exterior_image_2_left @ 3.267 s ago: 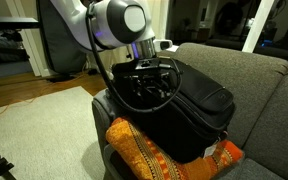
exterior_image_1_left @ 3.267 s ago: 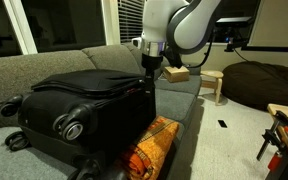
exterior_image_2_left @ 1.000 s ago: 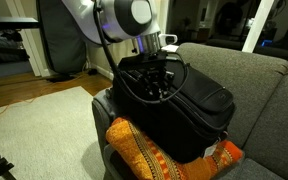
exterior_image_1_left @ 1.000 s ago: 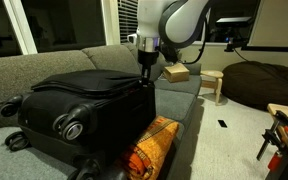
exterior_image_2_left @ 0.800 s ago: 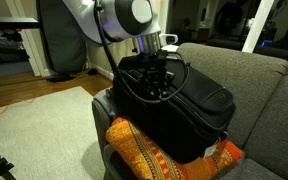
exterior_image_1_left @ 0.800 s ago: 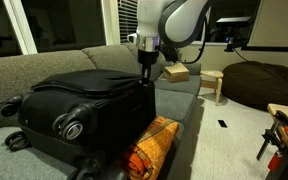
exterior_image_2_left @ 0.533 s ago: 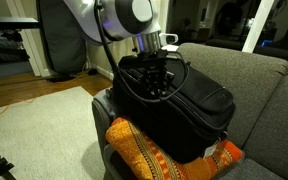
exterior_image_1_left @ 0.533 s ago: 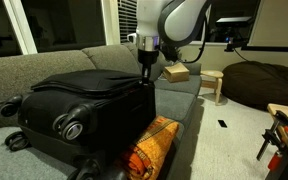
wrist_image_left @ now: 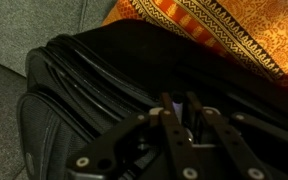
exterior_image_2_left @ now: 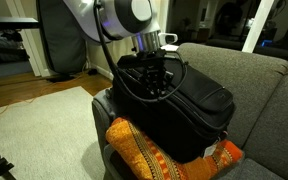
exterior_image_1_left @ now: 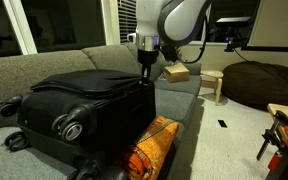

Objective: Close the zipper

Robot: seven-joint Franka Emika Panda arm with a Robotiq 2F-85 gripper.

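A grey sofa (exterior_image_1_left: 94, 58) in a dim living room with dark windows (exterior_image_1_left: 64, 25) carries everything here. In both exterior views the orange patterned cushion (exterior_image_1_left: 149, 145) (exterior_image_2_left: 149, 150) lies on the sofa seat below the fingers. In the wrist view the cushion (wrist_image_left: 224, 25) fills the top of the picture, past the fingertips. Above the cushion lies the black suitcase (exterior_image_1_left: 84, 90) (exterior_image_2_left: 199, 100) flat on the seat, with a grey-hubbed wheel (exterior_image_1_left: 72, 127) well to one side of the fingers. The gripper (exterior_image_1_left: 146, 78) (exterior_image_2_left: 156, 80) points straight down onto the suitcase's upper edge. In the wrist view the gripper (wrist_image_left: 187, 115) has its fingers (wrist_image_left: 170, 118) drawn together, with only a thin pale sliver between the tips. The tips sit right on the zipper (wrist_image_left: 104, 82), which runs as a ribbed black line along the lid seam and away from them across the suitcase (wrist_image_left: 94, 70). Whether the tips pinch the zipper's pull is too dark to tell. Farther back, beyond the fingers in an exterior view, a tan box (exterior_image_1_left: 175, 72) rests on the sofa. Past it stand a small wooden stool (exterior_image_1_left: 213, 84) and a dark beanbag (exterior_image_1_left: 264, 85).
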